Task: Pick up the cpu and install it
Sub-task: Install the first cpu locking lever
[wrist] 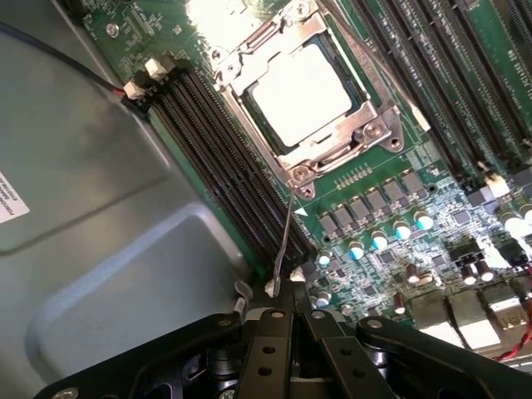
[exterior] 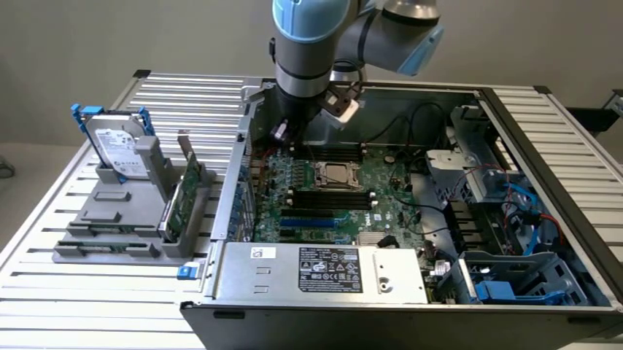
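1. The cpu (wrist: pixel 303 90) lies flat inside the metal frame of its socket (wrist: pixel 332 150) on the motherboard (wrist: pixel 366 179), within the open computer case (exterior: pixel 389 324), silvery top up.
2. The gripper (wrist: pixel 291 306) is closed tight and carries nothing I can make out. The thin socket lever (wrist: pixel 284 237) ends just beside its fingertips.
3. The chip looks light and rigid, with a smooth lid and probably a delicate underside. Its opposite rim edges seem the safest hold, kept level.
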### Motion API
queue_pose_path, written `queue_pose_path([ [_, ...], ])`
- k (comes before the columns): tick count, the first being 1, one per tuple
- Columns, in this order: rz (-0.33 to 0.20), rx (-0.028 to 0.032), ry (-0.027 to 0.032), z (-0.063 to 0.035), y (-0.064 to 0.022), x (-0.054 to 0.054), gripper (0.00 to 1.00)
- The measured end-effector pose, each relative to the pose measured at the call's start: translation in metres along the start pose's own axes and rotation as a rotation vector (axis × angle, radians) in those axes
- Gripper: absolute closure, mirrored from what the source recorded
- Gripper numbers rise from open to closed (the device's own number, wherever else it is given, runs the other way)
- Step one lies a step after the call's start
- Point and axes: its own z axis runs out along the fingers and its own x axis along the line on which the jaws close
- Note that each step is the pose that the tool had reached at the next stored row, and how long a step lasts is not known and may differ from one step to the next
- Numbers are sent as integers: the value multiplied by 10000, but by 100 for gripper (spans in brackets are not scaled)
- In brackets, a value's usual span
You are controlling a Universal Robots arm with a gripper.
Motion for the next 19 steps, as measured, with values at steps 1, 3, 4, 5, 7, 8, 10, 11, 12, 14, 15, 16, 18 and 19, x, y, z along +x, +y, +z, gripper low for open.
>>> queue_pose_path([
  [1,70,17,76,0,0,0,89],
  [3,217,14,179,0,0,0,89],
  [4,302,-13,204,-1,1,0,89],
  [5,414,-49,234,-1,1,-1,89],
  [7,608,-122,269,0,2,-1,89],
  [8,687,-136,276,-1,3,-2,89],
  [10,892,-206,323,-1,2,-2,89],
  [11,1007,-246,349,-1,2,-2,89],
  [12,1119,-286,374,-1,2,-2,89],
  [14,1376,-374,435,-1,2,-2,89],
  [15,1516,-420,473,-1,2,-2,89],
  [16,1662,-466,513,0,2,-2,89],
  [18,1951,-558,592,1,2,-3,89],
  [19,2087,-602,630,1,3,-3,89],
])
